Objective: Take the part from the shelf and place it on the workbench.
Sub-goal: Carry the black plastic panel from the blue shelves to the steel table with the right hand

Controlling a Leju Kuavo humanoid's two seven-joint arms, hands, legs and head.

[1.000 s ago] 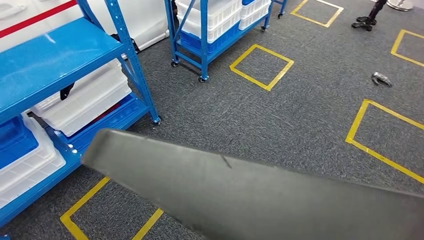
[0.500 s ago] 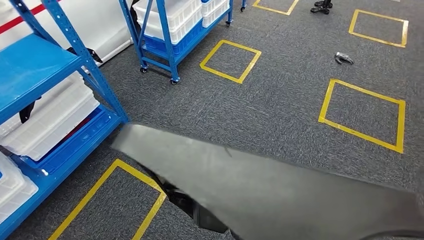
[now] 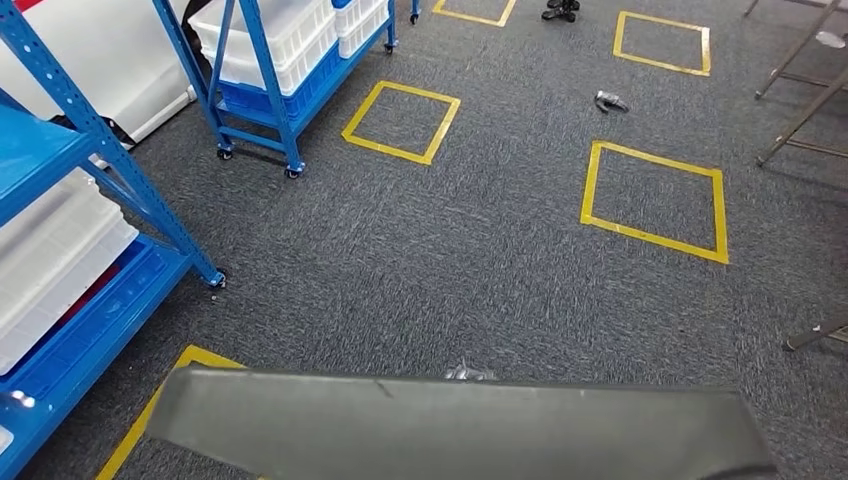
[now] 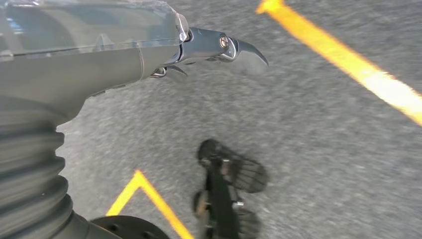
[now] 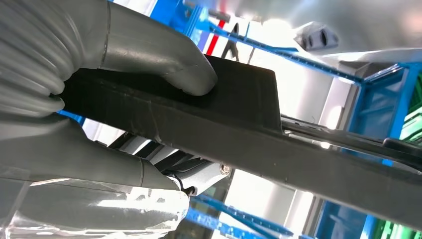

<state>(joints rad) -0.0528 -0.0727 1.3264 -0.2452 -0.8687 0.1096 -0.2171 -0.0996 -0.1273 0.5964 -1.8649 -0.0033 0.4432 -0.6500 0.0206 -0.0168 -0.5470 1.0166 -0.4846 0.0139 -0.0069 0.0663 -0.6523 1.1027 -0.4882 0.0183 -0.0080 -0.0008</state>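
Head view: a long dark grey panel part (image 3: 460, 425) lies across the lower frame, running from 8 o'clock to 4 o'clock, its upper edge roughly level. Beneath and beyond it is grey carpet floor (image 3: 480, 260). Blue shelf rack (image 3: 70, 200) stands at 9 o'clock, with white bins (image 3: 50, 255) on its lower tier. A second blue wheeled rack (image 3: 270, 70) stands at 11 o'clock, loaded with white crates (image 3: 285, 35). Yellow tape squares mark the floor: one (image 3: 400, 120) toward 12 o'clock, one (image 3: 655, 200) at 2 o'clock, a smaller one (image 3: 662, 42) farther off at 1 o'clock. A small grey object (image 3: 611, 101) lies on the carpet between the last two; what it is cannot be told. Metal legs (image 3: 800, 110) slant in at 3 o'clock. The part is over the floor, well apart from the shelf.

Left wrist view: left hand (image 4: 149, 55) enters with grey ribbed cover; its shiny metal fingers (image 4: 234, 47) extend straight out with nothing between them, hand open. Below is blurred carpet with a yellow tape line (image 4: 348, 64) and another yellow corner (image 4: 144, 191).

Right wrist view: right hand (image 5: 114, 114) grips the dark part (image 5: 239, 129). The thick grey thumb (image 5: 164, 62) presses on one face, the rest of the hand (image 5: 94, 164) lies on the opposite face. The part runs away from the hand toward 4 o'clock. Blue rack framing (image 5: 368, 109) shows behind, against bright glare.
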